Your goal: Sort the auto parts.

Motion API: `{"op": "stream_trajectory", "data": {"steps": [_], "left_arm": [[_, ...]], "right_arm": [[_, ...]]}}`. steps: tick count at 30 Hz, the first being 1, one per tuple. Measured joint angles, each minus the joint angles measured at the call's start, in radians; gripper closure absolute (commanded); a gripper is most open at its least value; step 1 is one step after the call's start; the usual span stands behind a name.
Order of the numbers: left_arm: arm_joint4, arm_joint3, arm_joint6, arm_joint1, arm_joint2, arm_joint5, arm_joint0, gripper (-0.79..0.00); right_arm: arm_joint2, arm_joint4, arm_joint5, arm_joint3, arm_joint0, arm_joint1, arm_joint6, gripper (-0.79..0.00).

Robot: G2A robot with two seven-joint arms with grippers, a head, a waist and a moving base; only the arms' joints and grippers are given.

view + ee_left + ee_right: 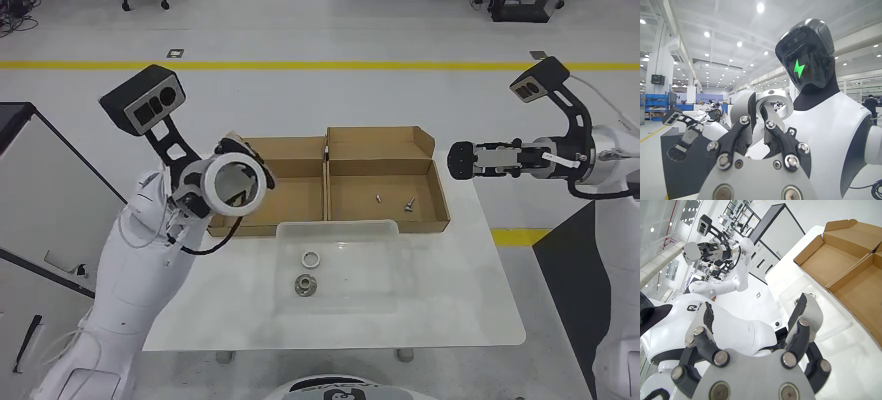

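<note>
While L gripper (757,108) pinches ring (780,96), R gripper (755,302) gapes, seemingly beside box (380,133).

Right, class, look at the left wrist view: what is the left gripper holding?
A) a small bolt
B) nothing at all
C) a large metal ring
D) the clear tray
C: the left gripper is shut on the rim of a large metal ring, with one finger through its hole and the other outside it.

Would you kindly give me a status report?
Left gripper shut on large silver metal ring, raised. Right gripper open, near brown cardboard boxes. Nothing obstructing.
</note>
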Motion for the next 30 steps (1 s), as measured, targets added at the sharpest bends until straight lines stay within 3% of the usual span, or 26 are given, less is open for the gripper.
{"op": "stream_trajectory", "data": {"steps": [11,19,26,30], "left_arm": [[0.306,0.048,0.002,0.003,-0.017,0.000,0.006,0.000],[0.082,0.030,0.000,-0.009,-0.006,0.000,-0.005,0.000],[-0.180,-0.009,0.000,-0.039,-0.018,0.000,-0.006,0.000],[-0.229,-0.012,0.000,-0.056,-0.036,0.000,-0.003,0.000]], "right_arm": [[0.000,0.000,0.000,0.000,0.000,0.000,0.000,-0.785],[0.000,0.000,0.000,0.000,0.000,0.000,0.000,-0.785],[0.000,0.000,0.000,0.000,0.000,0.000,0.000,-0.785],[0.000,0.000,0.000,0.000,0.000,0.000,0.000,-0.785]]}}
